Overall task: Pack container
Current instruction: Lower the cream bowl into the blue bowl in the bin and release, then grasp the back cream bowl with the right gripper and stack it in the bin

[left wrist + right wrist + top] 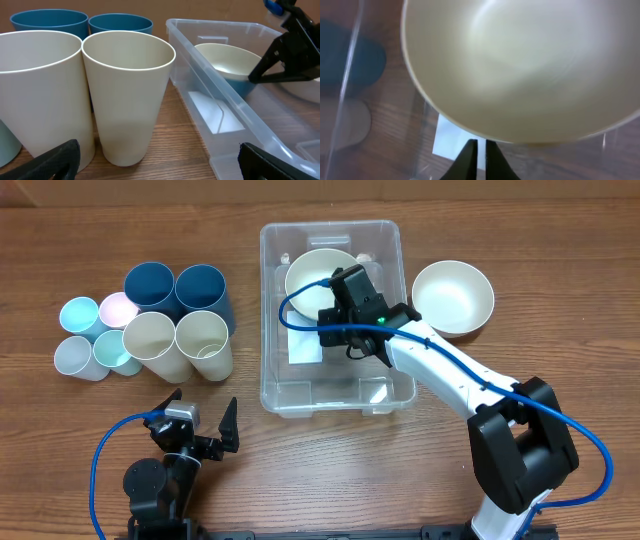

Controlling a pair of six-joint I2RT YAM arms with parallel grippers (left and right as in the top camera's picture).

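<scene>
The clear container [268,310] stands at the table's middle, with a white label [303,345] on its base. A cream bowl [312,272] sits in its far end; in the left wrist view [225,57] it rests on a blue bowl [243,86]. My right gripper [338,300] is inside the container, and its fingers [481,142] are nearly together with nothing between them, tips at the bowl's [520,65] near rim. My left gripper [200,425] is open and empty near the front edge, facing the cups and the container wall [220,85].
A second cream bowl [452,295] stands right of the container. Left of it stand two tall cream cups [150,340], two dark blue cups [150,285] and several small pastel cups [85,315]. The cream cups [127,90] are close in front of my left gripper [160,165].
</scene>
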